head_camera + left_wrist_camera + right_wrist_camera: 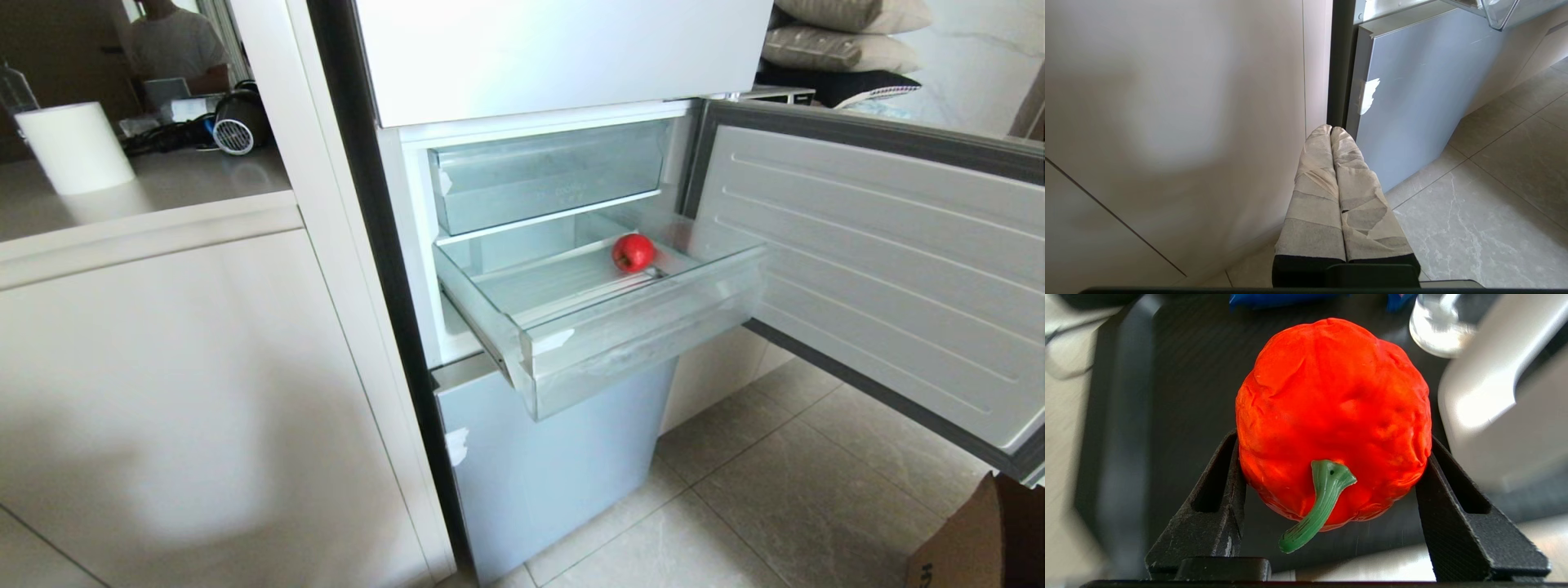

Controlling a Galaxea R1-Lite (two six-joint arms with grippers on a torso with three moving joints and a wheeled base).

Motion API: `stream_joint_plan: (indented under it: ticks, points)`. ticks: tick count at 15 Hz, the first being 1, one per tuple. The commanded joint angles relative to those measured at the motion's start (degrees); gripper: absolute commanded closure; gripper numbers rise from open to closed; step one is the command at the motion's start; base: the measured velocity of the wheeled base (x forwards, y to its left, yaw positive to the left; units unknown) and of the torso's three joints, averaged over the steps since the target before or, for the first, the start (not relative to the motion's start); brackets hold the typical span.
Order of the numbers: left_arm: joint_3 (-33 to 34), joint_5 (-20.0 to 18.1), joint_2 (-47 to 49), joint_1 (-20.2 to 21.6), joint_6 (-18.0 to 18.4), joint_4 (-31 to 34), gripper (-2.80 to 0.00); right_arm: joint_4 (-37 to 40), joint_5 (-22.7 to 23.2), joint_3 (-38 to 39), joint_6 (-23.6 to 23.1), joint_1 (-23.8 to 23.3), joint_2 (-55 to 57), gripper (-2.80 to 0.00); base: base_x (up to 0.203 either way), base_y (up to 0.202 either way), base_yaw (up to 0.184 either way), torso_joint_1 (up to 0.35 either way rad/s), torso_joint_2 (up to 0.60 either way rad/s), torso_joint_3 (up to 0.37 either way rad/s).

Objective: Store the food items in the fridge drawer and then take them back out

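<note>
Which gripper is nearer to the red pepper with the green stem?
Right. The right gripper holds the red pepper between its fingers. The left gripper hangs shut, low beside the grey lower fridge door, with no pepper in its view.

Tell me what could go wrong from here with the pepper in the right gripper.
The right gripper pinches the wrinkled red pepper only at its lower sides, so it might slip in transit. The fridge drawer already holds a round red fruit; a careless drop could set it rolling. The open door stands close on the robot's right and could be clipped.
</note>
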Motion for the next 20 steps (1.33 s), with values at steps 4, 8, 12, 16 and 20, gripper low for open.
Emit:
stream_joint_plan:
  ticks: [4, 8, 12, 16, 20]
  points:
    - [0.0, 0.0, 0.1, 0.0, 0.0, 0.0, 0.0, -2.6, 6.9, -3.3, 0.1, 1.1, 8.1, 0.0, 0.0, 0.0, 0.0, 0.0, 0.0, 0.0]
    - [0.0, 0.0, 0.1, 0.0, 0.0, 0.1, 0.0, -2.3, 6.8, -4.2, 0.1, 2.2, 9.5, 0.0, 0.0, 0.0, 0.0, 0.0, 0.0, 0.0]
    - [0.0, 0.0, 0.1, 0.0, 0.0, 0.1, 0.0, -2.5, 6.2, -4.0, -0.1, 2.1, 9.5, -2.8, 0.0, 0.0, 0.0, 0.0, 0.0, 0.0]
    - [0.0, 0.0, 0.1, 0.0, -0.1, 0.0, 0.0, -2.5, 6.1, -3.5, -0.1, 2.0, 8.4, -2.8, 0.0, 0.0, 0.0, 0.0, 0.0, 0.0]
    - [0.0, 0.0, 0.1, 0.0, 0.0, 0.0, 0.0, -2.5, 6.1, -1.6, -0.1, 1.6, 6.6, -2.8, 0.0, 0.0, 0.0, 0.0, 0.0, 0.0]
